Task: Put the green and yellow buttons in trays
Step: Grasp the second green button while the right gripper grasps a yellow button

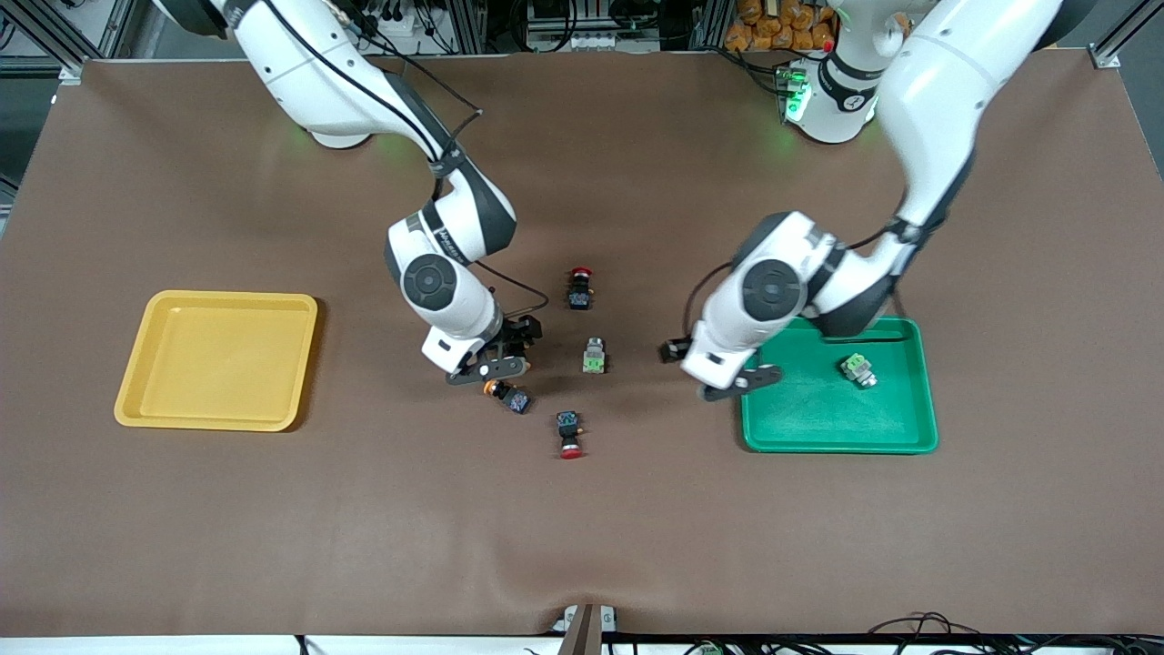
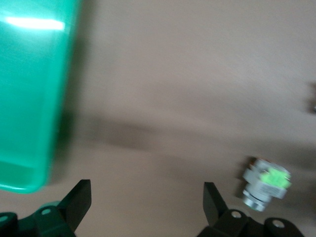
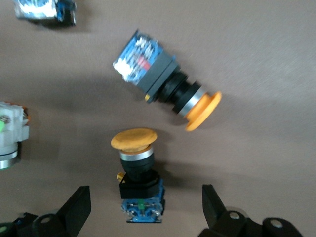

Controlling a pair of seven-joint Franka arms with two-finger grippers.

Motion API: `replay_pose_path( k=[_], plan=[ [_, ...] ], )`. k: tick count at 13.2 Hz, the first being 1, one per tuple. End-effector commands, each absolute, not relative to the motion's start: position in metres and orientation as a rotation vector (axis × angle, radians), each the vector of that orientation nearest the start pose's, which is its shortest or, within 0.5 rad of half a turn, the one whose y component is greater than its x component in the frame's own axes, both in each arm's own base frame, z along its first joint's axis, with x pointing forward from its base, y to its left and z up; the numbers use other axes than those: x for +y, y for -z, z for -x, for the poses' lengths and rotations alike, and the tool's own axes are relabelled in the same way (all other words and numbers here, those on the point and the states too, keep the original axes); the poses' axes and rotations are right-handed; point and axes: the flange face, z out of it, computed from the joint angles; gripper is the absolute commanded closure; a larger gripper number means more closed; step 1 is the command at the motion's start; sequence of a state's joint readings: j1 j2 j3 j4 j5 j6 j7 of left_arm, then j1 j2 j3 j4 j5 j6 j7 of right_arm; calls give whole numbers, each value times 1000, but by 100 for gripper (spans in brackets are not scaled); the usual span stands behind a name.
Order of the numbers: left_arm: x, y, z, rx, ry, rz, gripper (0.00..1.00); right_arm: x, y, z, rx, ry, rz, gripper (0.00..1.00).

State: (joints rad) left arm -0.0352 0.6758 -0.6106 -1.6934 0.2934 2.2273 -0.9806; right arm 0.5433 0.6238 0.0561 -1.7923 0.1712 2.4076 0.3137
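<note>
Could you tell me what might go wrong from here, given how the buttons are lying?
1. Two yellow buttons lie close together under the open right gripper; closing on one could knock the other.
2. The open left gripper hangs beside the green tray's rim; lowering there could strike it.
3. Red buttons lie nearby and could be grabbed by mistake.

The place is a robotics lab: two white robot arms point(image 1: 455, 273) are mounted at a table under a brown mat point(image 1: 582, 546), with aluminium framing point(image 1: 1114, 36), bundled cables point(image 1: 400, 23) and equipment racks along the edge where the arms' bases stand.
</note>
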Motion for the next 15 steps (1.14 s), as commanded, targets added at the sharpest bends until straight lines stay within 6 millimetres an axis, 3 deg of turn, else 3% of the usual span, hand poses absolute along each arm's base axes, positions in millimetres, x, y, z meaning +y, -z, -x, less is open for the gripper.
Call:
replay_pose_path(
  k=[1, 2, 5, 6, 8, 10, 13, 15],
  plan=[
    [-390, -247, -568, -357, -112, 3266, 16, 371, -199, -536, -210, -100, 3022, 0],
    [-408, -245, -568, -326, -95, 3290, 28, 378, -194, -533, -225, -86, 3018, 0],
    [-447, -233, -568, -259, -8, 3271, 30, 384, -181, -534, -225, -17, 3002, 0],
    [-459, -226, -564, -231, 13, 3258, 30, 386, -180, -534, -237, -7, 2998, 15],
    [-471, -213, -560, -205, 42, 3243, 31, 383, -178, -534, -248, -15, 3003, 63],
    [-477, -206, -559, -198, 59, 3265, 31, 383, -179, -534, -257, -18, 3005, 100],
    [-485, -198, -553, -160, 64, 3282, 30, 373, -185, -535, -292, -98, 3022, 100],
    [-493, -194, -549, -138, 83, 3304, 29, 356, -208, -540, -293, -186, 3037, 100]
  ],
)
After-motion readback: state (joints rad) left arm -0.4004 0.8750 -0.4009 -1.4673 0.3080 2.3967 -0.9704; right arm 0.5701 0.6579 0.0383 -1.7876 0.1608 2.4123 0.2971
